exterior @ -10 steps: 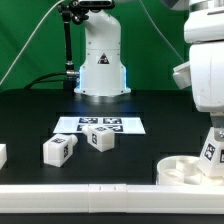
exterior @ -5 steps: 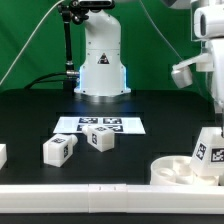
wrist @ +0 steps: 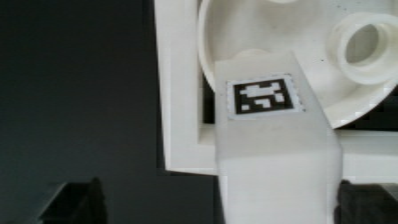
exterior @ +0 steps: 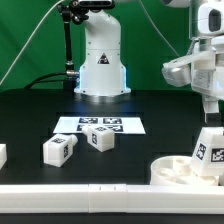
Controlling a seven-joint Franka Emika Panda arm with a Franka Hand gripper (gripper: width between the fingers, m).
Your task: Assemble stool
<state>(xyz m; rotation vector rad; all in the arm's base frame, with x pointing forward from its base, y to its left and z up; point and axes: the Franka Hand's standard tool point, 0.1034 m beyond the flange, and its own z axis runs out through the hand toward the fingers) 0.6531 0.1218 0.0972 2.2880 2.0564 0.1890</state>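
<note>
Chunky white tagged plastic leg [exterior: 207,150] on low round white disc seat [exterior: 178,170].
Leg tilted, at the exterior view's right of the black counter [exterior: 30,125]; tool [exterior: 209,117] above it spread, dark finger [wrist: 75,203] clear of the leg.

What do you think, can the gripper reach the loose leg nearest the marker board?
Probably yes. That loose leg lies in the open with nothing over it. The gripper hangs above the upright leg at the seat; it is open and does not grip that one.

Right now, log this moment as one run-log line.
end effector over leg, not gripping | leg at seat | two loose legs by marker board
</note>
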